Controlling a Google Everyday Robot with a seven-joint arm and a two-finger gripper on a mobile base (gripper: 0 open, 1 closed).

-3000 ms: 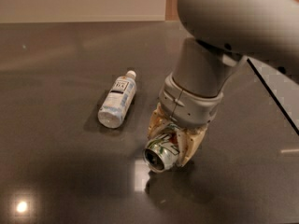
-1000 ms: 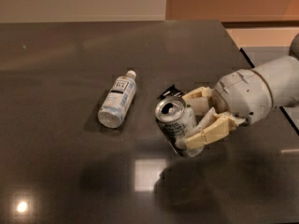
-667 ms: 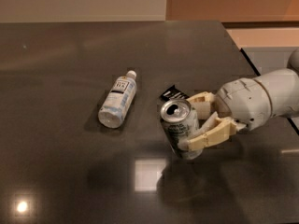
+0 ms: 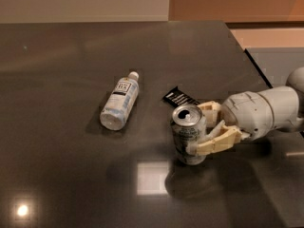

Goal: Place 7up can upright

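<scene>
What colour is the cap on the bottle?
White. The camera view shows the cap; the bottle lies near the 7up can held by the gripper.

No wording can be read anywhere. A clear plastic bottle lies on its side on the dark table; its white label carries a dark square mark and lines of small print, all too blurred to make out. A silver can stands upright, its label a pale greenish-white blur with no legible brand or number. Behind the can lies a small black packet with white lettering that cannot be read. The gripper reaches in from the right, its cream fingers pressed against the can's sides; they bear no markings.
</scene>
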